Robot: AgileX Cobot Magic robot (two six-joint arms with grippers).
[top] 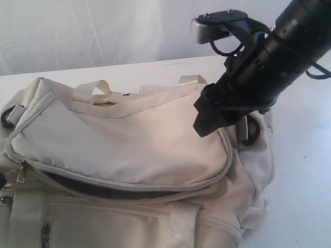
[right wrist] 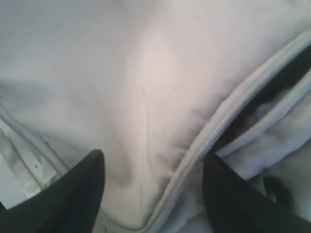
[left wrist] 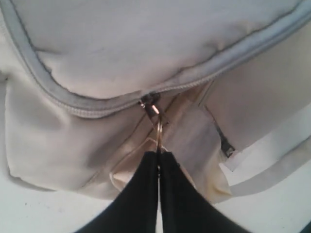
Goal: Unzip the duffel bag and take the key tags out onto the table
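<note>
Exterior view: duffel bag lying across the white bench, taking up most of the frame. Top flap unzipped along its front edge, with a dark slit of lining showing beneath it. Right arm slanting down over the bag's right end, close to the flap's rounded corner. No key tags anywhere on the bench or on the bag, so presumably inside.

Left wrist view: left jaws pressed together, pinching the thin metal pull ring that hangs from the zip slider. Slider sitting on the grey zip track at a curve of the flap. Nothing else held.

Right wrist view: right jaws standing wide apart, empty, poised just above the flap's cloth. Between them and to one side, the grey zip track rounding the corner. Beyond it, the same track split open onto dark lining.

Step in hand, by judgement: the tail end of unzipping, with the opening made but not yet spread.

Next move, likely: close the right jaws on the flap's edge near that corner and fold it back, keeping the pull ring pinched to steady the bag. Then look into the gap for the tags before reaching in. Beware soft cloth bunching or slipping out of a shallow pinch.
</note>
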